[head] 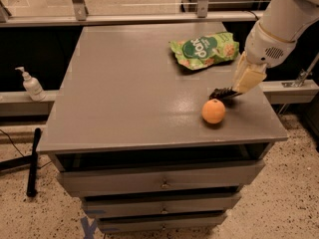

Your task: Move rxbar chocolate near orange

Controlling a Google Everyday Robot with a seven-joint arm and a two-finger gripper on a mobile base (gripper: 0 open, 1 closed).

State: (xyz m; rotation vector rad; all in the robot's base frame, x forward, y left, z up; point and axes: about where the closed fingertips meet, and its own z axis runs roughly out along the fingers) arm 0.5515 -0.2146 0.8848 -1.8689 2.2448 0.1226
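Arm (285, 21) slanting down from upper right, pincer (239, 88) clamping rxbar chocolate (221, 93)

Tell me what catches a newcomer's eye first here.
The bright orange sits near the front right of the grey cabinet top. Just behind it, the robot's pale hand holds the dark rxbar chocolate by one end, close to the fruit. A green snack bag lies further back on the right.

1 high frontal view, gripper (239, 86) right
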